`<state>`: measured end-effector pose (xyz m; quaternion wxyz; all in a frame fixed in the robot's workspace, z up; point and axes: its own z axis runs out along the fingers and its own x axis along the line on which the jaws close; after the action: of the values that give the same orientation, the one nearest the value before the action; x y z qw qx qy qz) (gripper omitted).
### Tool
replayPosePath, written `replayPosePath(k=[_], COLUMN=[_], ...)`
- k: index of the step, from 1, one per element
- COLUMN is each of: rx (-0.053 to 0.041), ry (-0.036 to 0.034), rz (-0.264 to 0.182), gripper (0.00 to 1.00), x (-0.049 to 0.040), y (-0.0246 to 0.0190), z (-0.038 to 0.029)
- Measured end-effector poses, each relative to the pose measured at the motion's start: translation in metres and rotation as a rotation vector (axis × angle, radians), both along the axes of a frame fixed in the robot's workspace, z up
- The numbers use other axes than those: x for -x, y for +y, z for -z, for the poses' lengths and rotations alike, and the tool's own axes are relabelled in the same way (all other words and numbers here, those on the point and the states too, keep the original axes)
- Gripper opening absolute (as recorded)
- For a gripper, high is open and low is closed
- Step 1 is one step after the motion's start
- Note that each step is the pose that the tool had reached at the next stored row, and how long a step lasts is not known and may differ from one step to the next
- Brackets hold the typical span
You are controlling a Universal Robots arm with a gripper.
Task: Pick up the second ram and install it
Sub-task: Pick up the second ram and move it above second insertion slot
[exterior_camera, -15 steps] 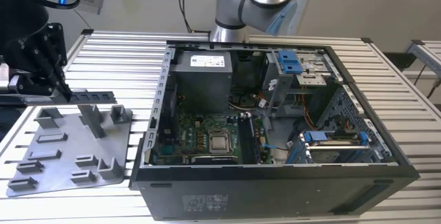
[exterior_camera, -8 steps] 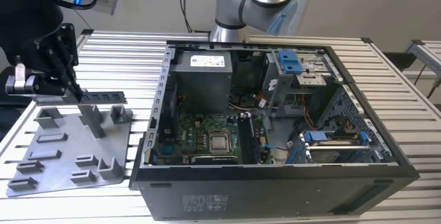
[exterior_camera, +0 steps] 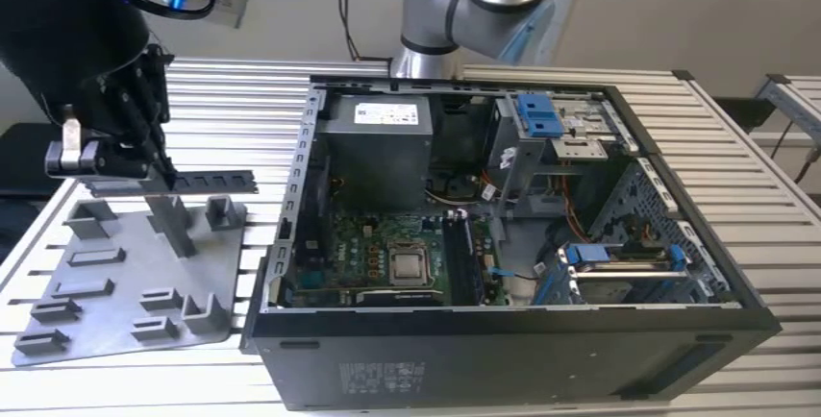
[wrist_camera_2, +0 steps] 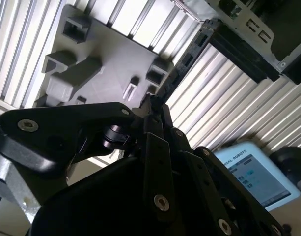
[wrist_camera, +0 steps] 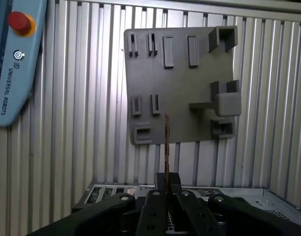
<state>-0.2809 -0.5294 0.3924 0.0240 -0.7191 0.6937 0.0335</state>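
Aloft over the counter, the gripper (exterior_camera: 157, 179) has its black fingers (wrist_camera: 174, 181) clamped near the middle of the second ram (exterior_camera: 215, 182), a thin dark board held level and on edge; its ends jut free toward the exterior view's left and right; in the first wrist view it shows edge-on as a narrow line running out from the fingers.

By its look the board is light and stiff but fragile, with bare parts on its faces; the short ends and plain edges seem the safest places to hold; gripped near its middle only, it may twist if pressed unevenly.

Just below it lies the grey fixture plate (exterior_camera: 122, 287) with its upright posts (exterior_camera: 225, 211); whether the board clears them entirely cannot be told.

The plate rests on the slatted metal counter (exterior_camera: 732, 138); beside it, to the exterior view's right, the computer case (exterior_camera: 513, 359) lies open, its motherboard (exterior_camera: 385, 244) exposed.

Print appears on a white label (exterior_camera: 391, 111) on the power supply, on a sticker (exterior_camera: 379, 374) on the case wall, and on the blue pendant (wrist_camera: 13, 64) with its red button; none is quoted.
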Motion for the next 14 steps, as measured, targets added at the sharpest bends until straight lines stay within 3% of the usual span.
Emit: replayPosePath(k=[7,14], rx=[0.0,0.0], ry=[0.0,0.0001], rz=[0.0,0.001], gripper=[0.14,0.14], x=[-0.0122,-0.0308], y=[0.0,0.0], z=[0.0002,0.0009])
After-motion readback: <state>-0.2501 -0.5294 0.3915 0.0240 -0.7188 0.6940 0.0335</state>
